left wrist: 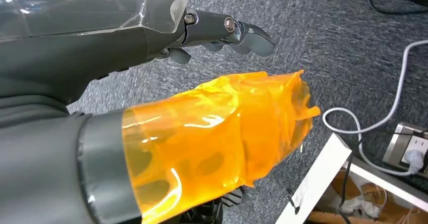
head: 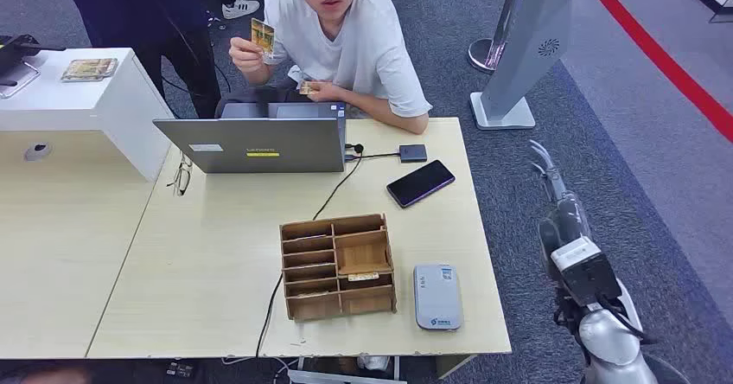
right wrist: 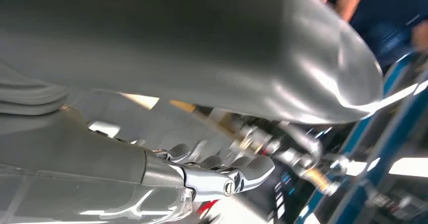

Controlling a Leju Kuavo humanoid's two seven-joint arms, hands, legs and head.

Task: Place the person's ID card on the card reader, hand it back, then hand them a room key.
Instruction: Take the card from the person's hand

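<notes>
Right wrist view heavily blurred; background unreadable. Right hand raised beside the bench's right edge, fingers apart, holding nothing. Left hand hangs over grey carpet, fingers loosely extended, empty; thumb wrapped in orange film. ID card held up by the person behind the laptop, well apart from the right hand. Card reader lies near the bench's front right corner, just beside the wooden organiser.

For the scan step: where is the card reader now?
In the head view, the card reader lies near the table's front right corner, just right of the wooden organizer.
</notes>
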